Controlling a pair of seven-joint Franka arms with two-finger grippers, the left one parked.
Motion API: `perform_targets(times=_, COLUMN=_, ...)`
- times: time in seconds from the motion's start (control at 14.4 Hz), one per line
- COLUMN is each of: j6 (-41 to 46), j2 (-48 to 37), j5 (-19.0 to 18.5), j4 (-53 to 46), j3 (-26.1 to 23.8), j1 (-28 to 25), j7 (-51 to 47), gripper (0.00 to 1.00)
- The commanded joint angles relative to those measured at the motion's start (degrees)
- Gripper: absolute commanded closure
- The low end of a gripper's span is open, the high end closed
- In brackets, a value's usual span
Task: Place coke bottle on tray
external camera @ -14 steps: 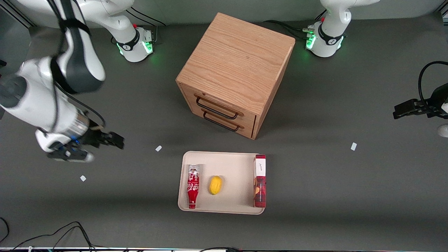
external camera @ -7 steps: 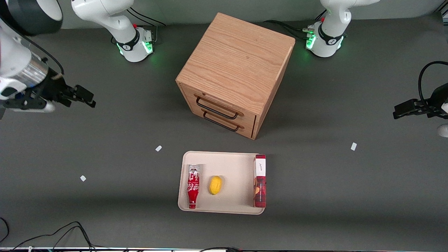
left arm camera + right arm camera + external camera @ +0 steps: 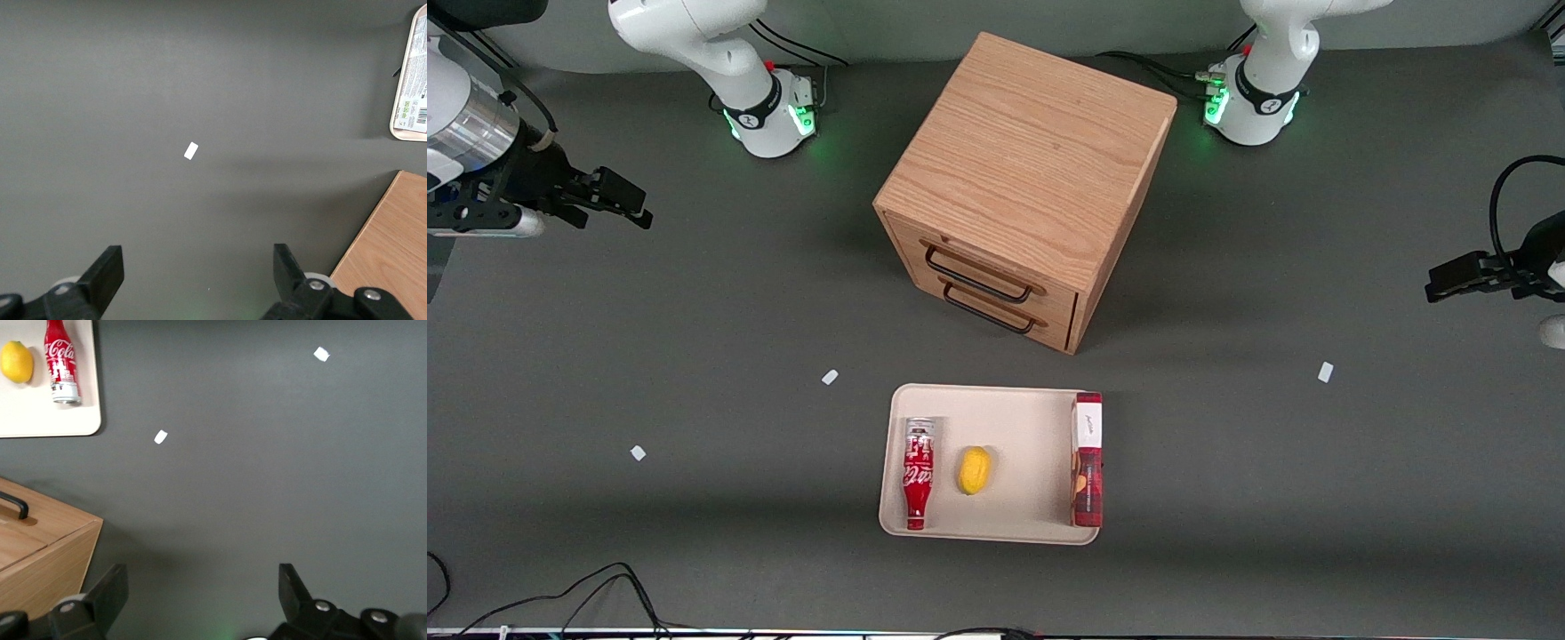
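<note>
the tray (image 3: pixel 1018 418) is taken as the landmark. the coke bottle (image 3: pixel 917 474) is seen lying flat on the tray, along the rim at the working arm's end, with its silver-grey base end toward the cabinet (image 3: pixel 1024 187) and its red cap toward the front camera. a lemon (image 3: pixel 974 469) is set just beside the bottle on the tray, apart from it, and a red box (image 3: pixel 1087 459) with a white end is laid along the tray's rim at the parked arm's end. the wooden cabinet, with two dark-handled drawers, is placed near the tray and farther from the front camera than it. the gripper (image 3: pixel 615 197) is held well apart from the tray, toward the working arm's end of the table and farther from the front camera than the tray; its fingers are spread apart and nothing is held between them. in the right wrist view the bottle (image 3: pixel 60 362) and lemon (image 3: pixel 16 361) are shown on the tray (image 3: pixel 50 419), with the two fingers (image 3: pixel 295 585) wide apart over bare table.
</note>
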State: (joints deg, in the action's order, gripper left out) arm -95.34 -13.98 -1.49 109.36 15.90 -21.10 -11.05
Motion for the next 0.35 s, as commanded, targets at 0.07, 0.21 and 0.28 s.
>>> perform_targets(times=0.07, j6=2.1, j2=2.9, j5=-2.0, j4=-4.5, j3=0.2, j1=-1.0, j7=-2.7, gripper=0.0)
perform_targets(times=0.21, j6=3.9, j2=2.9, j5=-1.9, j4=-5.1, j3=0.0, j1=-1.0, j7=-2.8, gripper=0.0)
perform_targets(times=0.28, j6=4.6, j2=2.9, j5=-1.9, j4=-5.4, j3=0.0, j1=-1.0, j7=-2.7, gripper=0.0)
